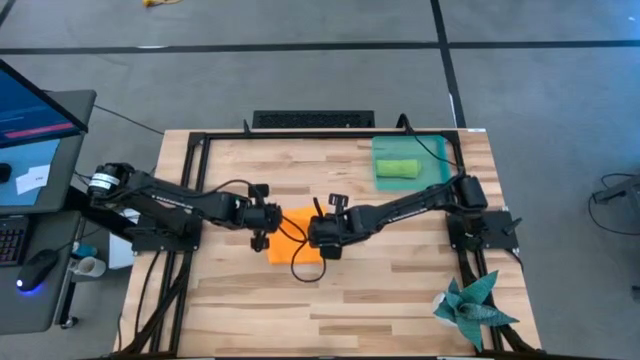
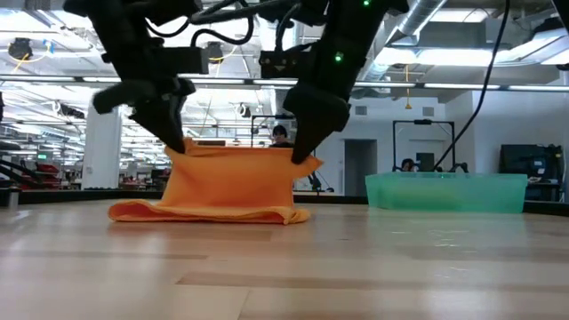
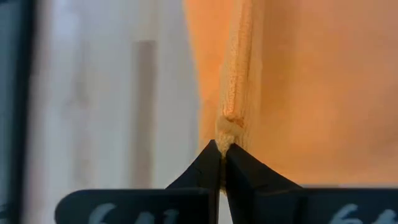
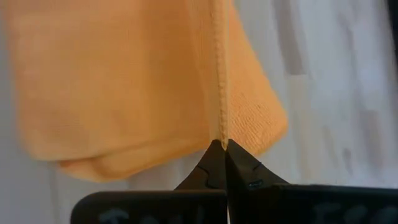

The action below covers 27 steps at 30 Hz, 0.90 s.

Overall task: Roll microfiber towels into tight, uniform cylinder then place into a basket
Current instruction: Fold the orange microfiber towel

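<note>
**Wooden table, orange towel lifted by both grippers**

Pale wood planks are filling the table [image 1: 330,300], with a grey floor around it and a bright hall showing behind in the low view.

Both pairs of fingers are pinching shut on the top edge of the orange towel [image 2: 233,182]. The left gripper [image 2: 174,142] is clamping one upper corner, the right gripper [image 2: 302,153] the other, so the cloth is hanging between them like a short curtain. Its lower part is lying folded on the wood. In the left wrist view the fingertips [image 3: 214,163] are meeting on a hem, and in the right wrist view the fingertips [image 4: 219,157] are closing on a stitched edge; the cloth inside each pinch is hidden.

From above, the two arms are covering much of the orange towel, leaving only patches showing.

The green towel [image 1: 396,168] is lying rolled inside the basket [image 1: 432,152] at the far right of the table. In the low view the basket's cloudy wall is hiding that roll.

A dark teal spiky cloth [image 1: 472,304] is sitting at the near right corner, partly covering the table frame.
</note>
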Tool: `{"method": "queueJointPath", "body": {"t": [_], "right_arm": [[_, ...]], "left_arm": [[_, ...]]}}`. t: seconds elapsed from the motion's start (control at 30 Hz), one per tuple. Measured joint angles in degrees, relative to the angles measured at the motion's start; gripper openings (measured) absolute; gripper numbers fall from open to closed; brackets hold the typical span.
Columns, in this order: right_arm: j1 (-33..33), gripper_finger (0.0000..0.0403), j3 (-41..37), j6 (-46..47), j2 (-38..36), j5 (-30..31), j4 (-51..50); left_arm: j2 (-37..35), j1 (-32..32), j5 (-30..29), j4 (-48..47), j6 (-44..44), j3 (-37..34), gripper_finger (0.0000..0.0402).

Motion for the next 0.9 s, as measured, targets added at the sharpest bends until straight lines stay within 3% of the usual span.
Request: {"method": "queueJointPath", "body": {"t": [0.3, 0.53, 0.9], "right_arm": [[1.93, 0.0004, -2.07, 2.62, 0.0, -4.44, 4.67], [3.81, 0.0005, -2.16, 6.95, 0.0, -6.88, 5.31], [5.31, 0.0004, -2.21, 9.55, 0.0, -8.9, 5.46]], "left_arm": [[0.0, -3.1, 11.72, -0.88, -11.51, -0.09, 0.0002], [0.0, -5.59, 13.65, -0.5, -19.71, -0.09, 0.0002], [0.0, -11.38, 16.61, 2.48, -23.3, -0.2, 0.0002]]}}
